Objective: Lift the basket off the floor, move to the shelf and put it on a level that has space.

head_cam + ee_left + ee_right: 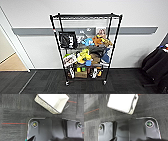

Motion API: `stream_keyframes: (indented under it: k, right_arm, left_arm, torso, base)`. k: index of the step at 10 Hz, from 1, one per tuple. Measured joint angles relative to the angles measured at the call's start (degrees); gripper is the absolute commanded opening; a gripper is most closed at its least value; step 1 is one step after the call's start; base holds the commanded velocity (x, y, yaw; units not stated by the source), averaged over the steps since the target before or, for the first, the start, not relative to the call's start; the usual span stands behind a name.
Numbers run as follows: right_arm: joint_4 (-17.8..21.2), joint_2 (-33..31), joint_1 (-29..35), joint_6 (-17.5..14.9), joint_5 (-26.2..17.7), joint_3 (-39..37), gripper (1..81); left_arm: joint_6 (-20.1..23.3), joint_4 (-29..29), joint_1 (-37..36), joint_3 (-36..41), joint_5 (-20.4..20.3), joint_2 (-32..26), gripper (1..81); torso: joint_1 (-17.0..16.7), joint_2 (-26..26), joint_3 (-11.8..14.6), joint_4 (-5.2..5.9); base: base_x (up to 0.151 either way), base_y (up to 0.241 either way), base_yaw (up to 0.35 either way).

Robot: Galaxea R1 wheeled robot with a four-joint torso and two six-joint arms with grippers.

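The basket (pixel 52 102) rests on the dark carpet floor (pixel 15 110), its white lining open upward and its checkered woven side showing in the left wrist view. Seen from the right wrist, the basket (pixel 121 102) is a bright white rectangle on the carpet floor (pixel 154 107). Both wrists hover above the carpet, a short way from the basket. In the head view the black wire shelf (pixel 86 47) stands against the white wall. Its top level (pixel 86 16) is bare wire grid. The tiers below hold toys and boxes.
A doorway with tan wooden flooring (pixel 12 63) opens at the left. A dark draped object (pixel 156 65) stands at the right. Dark carpet (pixel 45 83) stretches in front of the shelf. A red line (pixel 13 123) crosses the carpet.
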Motion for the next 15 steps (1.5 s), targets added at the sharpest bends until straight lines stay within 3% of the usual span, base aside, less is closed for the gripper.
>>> stream_keyframes:
  k: [3,11,15]
  right_arm:
    - [0.9,0.0,1.4,0.0,-1.0,0.0,81.1]
    - [1.0,0.7,2.0,0.0,-2.6,0.1,81.1]
    - [2.2,2.1,3.7,0.0,-4.1,0.1,81.1]
  left_arm:
    - [0.0,0.0,-3.1,0.0,2.7,0.0,81.1]
    - [0.0,0.2,-15.5,-1.1,12.3,-0.1,81.1]
    - [0.0,0.4,-19.4,-2.7,15.5,1.3,81.1]
  torso:
    - [3.5,-5.3,-4.9,0.0]
    - [12.3,-19.4,-7.0,0.0]
    - [17.1,-26.9,-14.1,0.0]
  base:
    - [0.0,0.0,0.0]
    - [0.0,0.0,0.0]
    - [0.0,0.0,0.0]
